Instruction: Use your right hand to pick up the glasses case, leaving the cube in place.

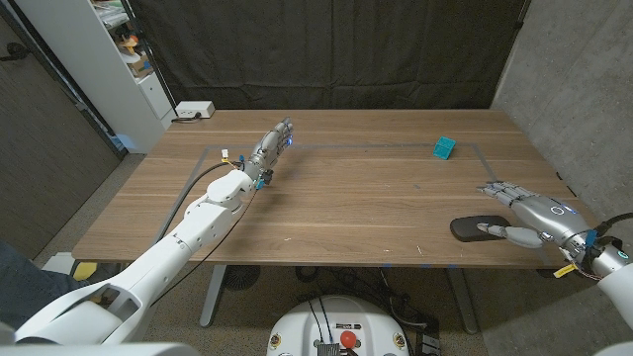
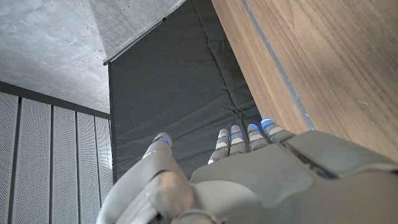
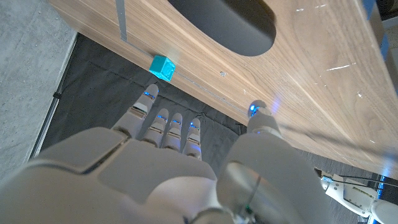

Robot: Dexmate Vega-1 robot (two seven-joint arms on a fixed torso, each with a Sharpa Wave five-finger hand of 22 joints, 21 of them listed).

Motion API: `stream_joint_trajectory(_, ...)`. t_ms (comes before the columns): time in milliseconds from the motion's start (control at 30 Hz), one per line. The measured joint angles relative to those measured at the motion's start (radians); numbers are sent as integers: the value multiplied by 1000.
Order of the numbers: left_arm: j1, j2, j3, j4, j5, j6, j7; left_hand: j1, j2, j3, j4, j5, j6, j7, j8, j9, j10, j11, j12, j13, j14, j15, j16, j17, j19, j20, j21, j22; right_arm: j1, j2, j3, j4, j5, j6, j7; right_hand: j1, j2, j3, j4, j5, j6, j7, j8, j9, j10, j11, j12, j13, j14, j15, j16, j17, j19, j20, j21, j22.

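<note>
Glasses case [image 1: 476, 228]: a dark grey, smooth, oblong hard-shell case with rounded ends, lying flat near the front edge of the brown wooden table [image 1: 356, 208], on your right side. The right hand [image 1: 529, 212] hovers just beside it, holding nothing; its fingers [image 1: 499, 190] reach out behind the case while the thumb [image 1: 500, 232] hovers well above the case, not touching it. In the right wrist view the case [image 3: 227, 25] lies beyond the fingertips, not between thumb and fingers [image 3: 168, 124].

To grasp well, lower the hand until the case lies in the gap between thumb and fingers, then close across its narrow width near the middle. The shell looks slick and curved, so a pinch at the tip would likely let it slide or spin; a deep wrap is safer. Lift straight up.

The small turquoise cube [image 1: 443, 148] stands well apart, toward the far side by the tape line, and also appears in the right wrist view [image 3: 162, 66]; keep the fingers from sweeping that way.

The left hand [image 1: 270, 148] waits far across the table, fingers extended, empty.
</note>
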State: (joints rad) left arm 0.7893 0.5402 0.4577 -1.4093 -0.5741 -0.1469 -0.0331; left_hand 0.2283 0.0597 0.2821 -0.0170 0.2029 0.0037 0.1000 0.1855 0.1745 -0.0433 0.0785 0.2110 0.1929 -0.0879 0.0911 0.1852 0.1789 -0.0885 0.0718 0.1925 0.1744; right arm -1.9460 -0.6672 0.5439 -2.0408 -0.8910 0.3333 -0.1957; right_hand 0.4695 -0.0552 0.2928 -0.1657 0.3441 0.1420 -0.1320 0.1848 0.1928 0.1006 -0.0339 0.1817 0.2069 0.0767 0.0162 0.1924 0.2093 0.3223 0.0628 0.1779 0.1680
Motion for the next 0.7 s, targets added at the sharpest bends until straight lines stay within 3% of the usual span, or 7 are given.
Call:
stream_joint_trajectory(433,-7,-3,2,9,0,-1,-5,0,0,0,0,0,4,-4,0,0,0,0,0,0,0,0,0,0,0,0,0,0,5,-2,-2,-12,-8,-20,59,30,-22,0,0,11,-34,-20,0,0,-35,-7,0,0,-14,26,0,-5,14,64,4,0)
stream_joint_trajectory(700,-8,-4,2,13,0,-3,-7,0,0,0,0,0,4,-4,0,0,0,0,0,0,0,0,0,0,0,0,0,0,6,-10,-3,-19,-14,-31,92,44,-26,0,0,19,-59,2,0,0,-55,-5,0,0,-21,32,0,-5,16,80,12,0)
